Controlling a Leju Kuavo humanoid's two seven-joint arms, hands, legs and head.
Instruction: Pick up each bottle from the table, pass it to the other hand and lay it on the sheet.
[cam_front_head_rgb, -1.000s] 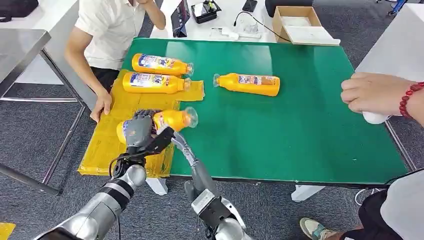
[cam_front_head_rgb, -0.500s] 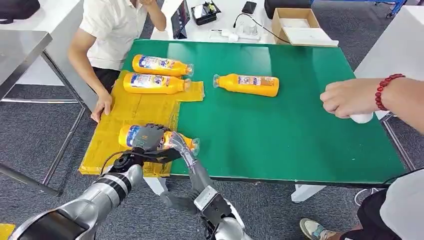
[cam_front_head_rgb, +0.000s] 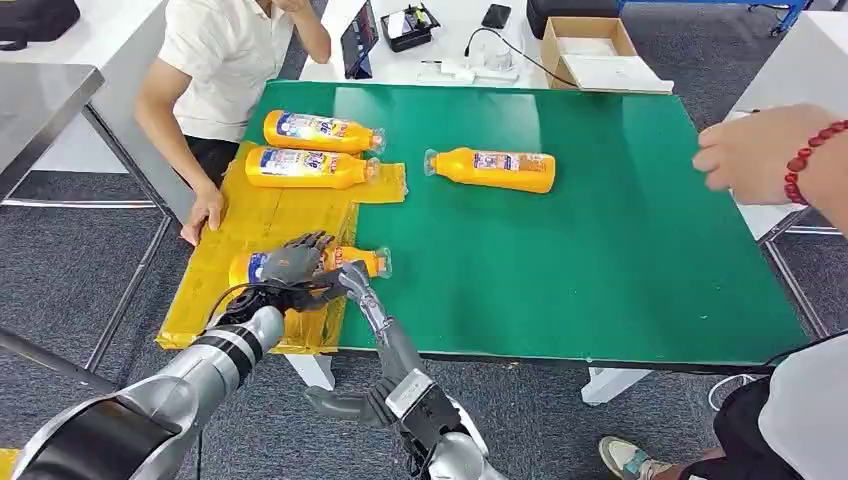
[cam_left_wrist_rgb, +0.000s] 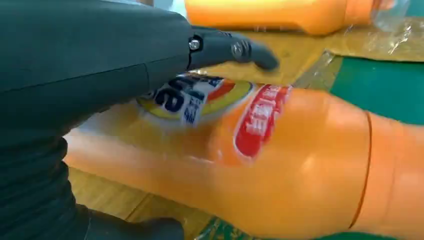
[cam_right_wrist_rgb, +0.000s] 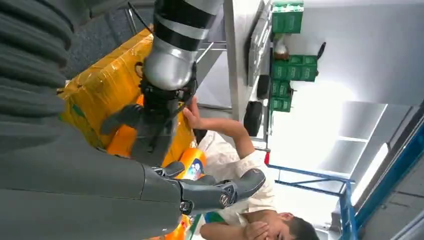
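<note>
Head view: left hand releases bottle at sheet edge.

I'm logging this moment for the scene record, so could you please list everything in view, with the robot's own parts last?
Orange bottles: four, all lying down; two at the far end of the yellow sheet, one on bare green table, one at the sheet's near edge under the left hand.
Yellow sheet: one, on the table's left part.
Table: one, green top.
Cardboard box: one, brown, open, beyond the table.
Seated person: one, white shirt, a hand on the sheet's left edge.
Second person's hand: one, red bead bracelet, above the table's right edge.
Left hand: grey, releasing the nearest bottle.
Right hand: grey, fingers apart, holding nothing.
</note>
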